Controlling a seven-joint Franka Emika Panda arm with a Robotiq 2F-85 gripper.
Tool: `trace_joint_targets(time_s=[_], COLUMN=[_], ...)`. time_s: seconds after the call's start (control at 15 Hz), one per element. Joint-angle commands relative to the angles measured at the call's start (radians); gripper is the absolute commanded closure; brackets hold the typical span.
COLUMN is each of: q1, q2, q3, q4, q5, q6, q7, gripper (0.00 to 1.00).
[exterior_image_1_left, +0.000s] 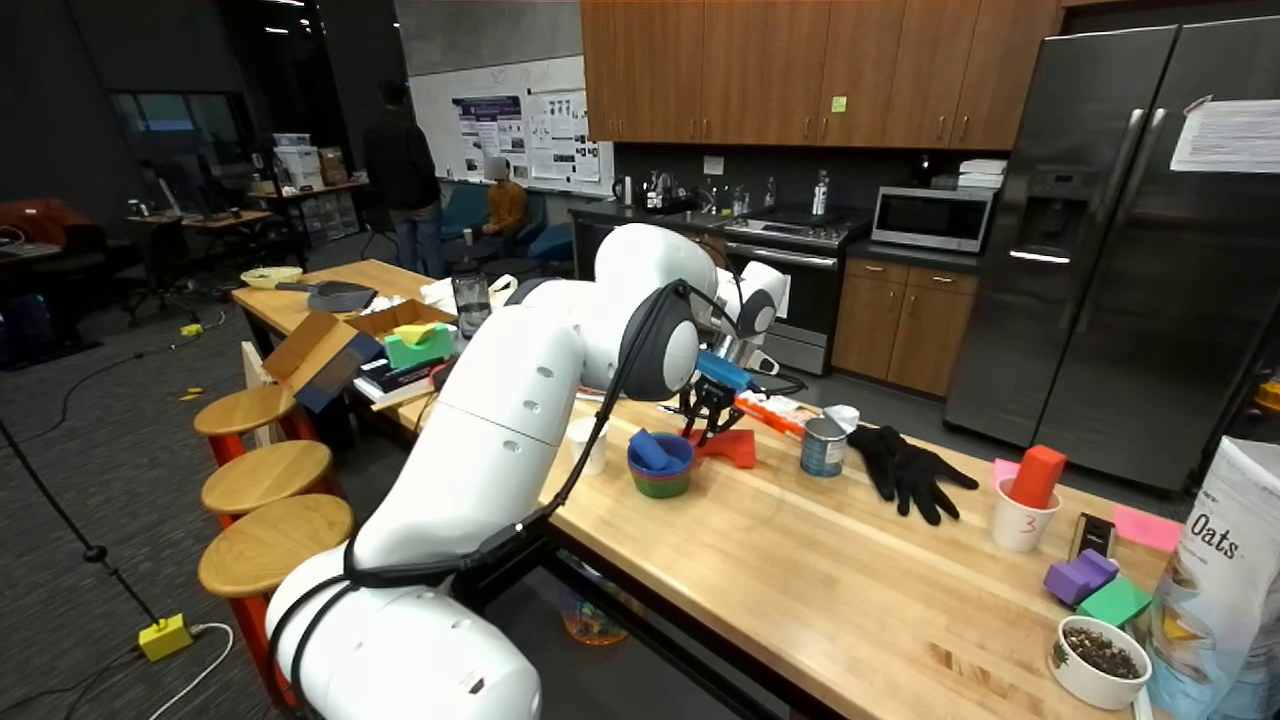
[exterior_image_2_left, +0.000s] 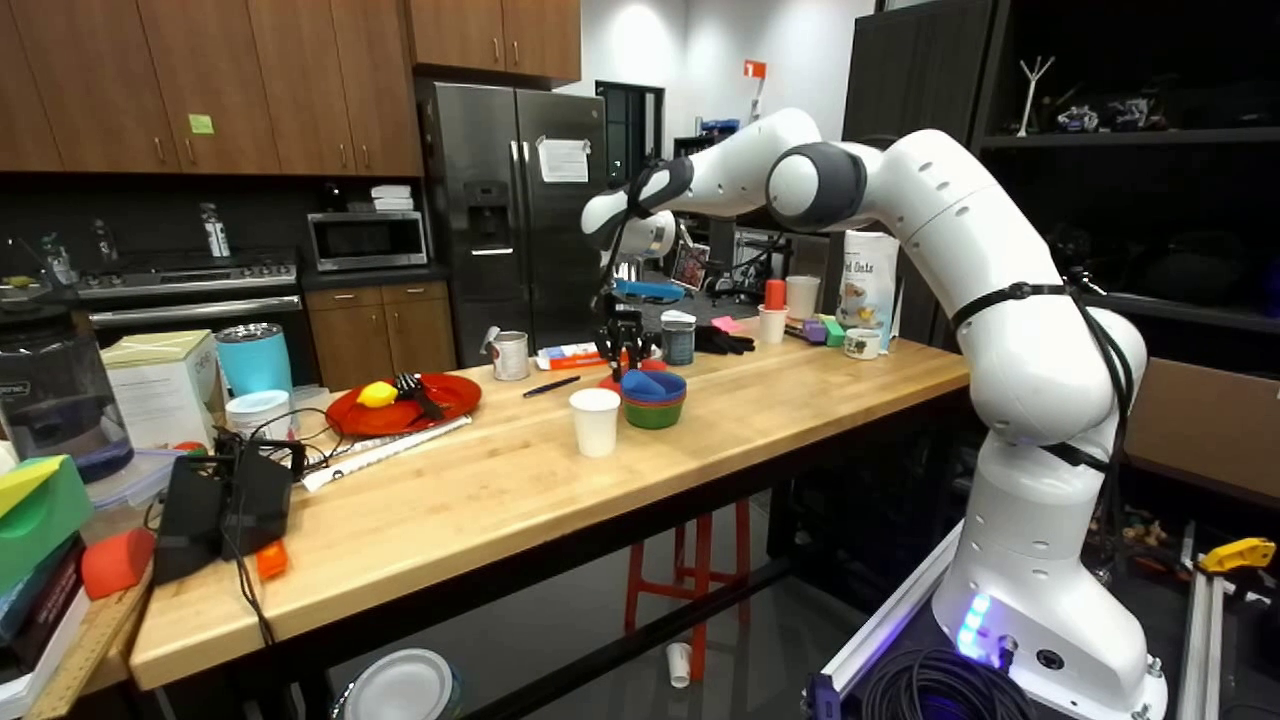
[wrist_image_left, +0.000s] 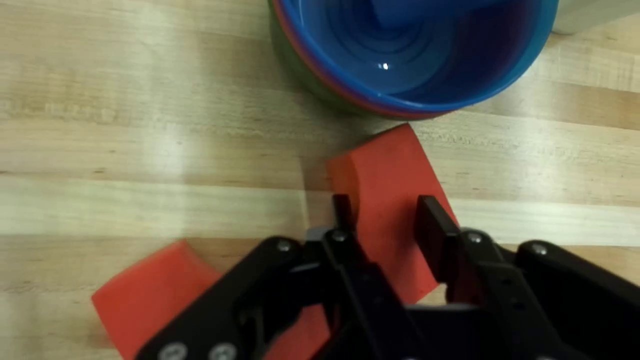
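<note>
My gripper (wrist_image_left: 386, 202) has fingers slightly apart, the red block (wrist_image_left: 385, 172) showing between; I cannot tell if they pinch it. Pads square to its sides would steady any hold. In an exterior view it lies just beyond nested bowls (exterior_image_2_left: 653, 413) on the wooden table (exterior_image_2_left: 480, 485), a refrigerator (exterior_image_2_left: 555, 250) far behind.

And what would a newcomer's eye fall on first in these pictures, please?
Most likely the big white robot arm, bent over the wooden table in both exterior views. In the wrist view, its black pincer is right at a red block, close to stacked bowls. In an exterior view, a red plate with a yellow object stands out on the same table.
</note>
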Motion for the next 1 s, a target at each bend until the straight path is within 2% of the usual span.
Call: trace_joint_targets(time_s=[0.0, 0.53, 0.93], q1=[-0.009, -0.008, -0.003], q2=[0.021, -0.004, -0.07], q3=[0.006, -0.004, -0.028], q4=[0.043, 0.046, 0.02], q5=[0.013, 0.008, -0.017], q6=[-0.025, -0.013, 0.014], q7=[0.016, 0.036, 0.077], gripper=[0.94, 0.98, 1.0])
